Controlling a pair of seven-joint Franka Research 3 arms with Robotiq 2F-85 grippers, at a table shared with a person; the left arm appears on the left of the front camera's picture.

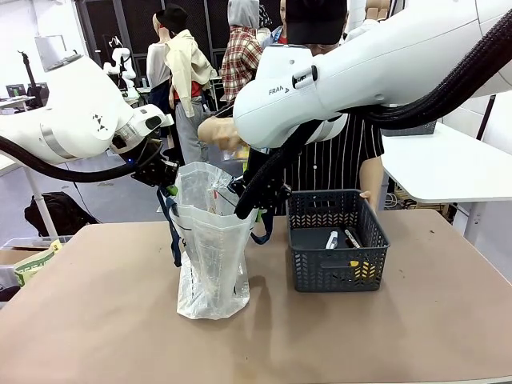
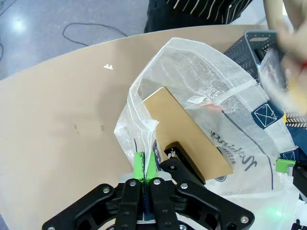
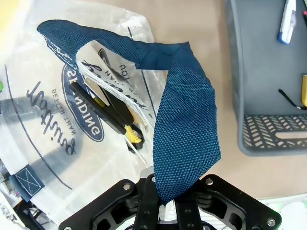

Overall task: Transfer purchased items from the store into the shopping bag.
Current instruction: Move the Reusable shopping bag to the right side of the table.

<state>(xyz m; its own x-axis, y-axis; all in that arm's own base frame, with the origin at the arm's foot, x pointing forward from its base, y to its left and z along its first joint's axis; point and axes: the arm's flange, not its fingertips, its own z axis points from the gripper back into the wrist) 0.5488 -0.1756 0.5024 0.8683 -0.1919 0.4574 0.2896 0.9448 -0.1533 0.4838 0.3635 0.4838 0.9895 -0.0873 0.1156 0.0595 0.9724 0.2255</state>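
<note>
The translucent shopping bag (image 1: 212,256) stands open at the table's middle. My left gripper (image 1: 170,189) is shut on its left rim, the green pads (image 2: 139,165) pinching the plastic. My right gripper (image 1: 245,197) is shut on the right rim by the navy handle (image 3: 184,139). Inside the bag lie a tan carded item (image 2: 187,134) and a black and yellow item (image 3: 115,120). The store, a dark grey basket (image 1: 308,268), sits to the right with several small items (image 1: 332,238). The person's hand (image 1: 218,132) holds a clear packaged item above the bag.
The person stands behind the bag and basket at the far edge. The basket (image 3: 259,139) lies close to the bag's right side. Bare tan tabletop (image 1: 96,304) spreads at the left and front. A white table (image 1: 448,164) stands at the far right.
</note>
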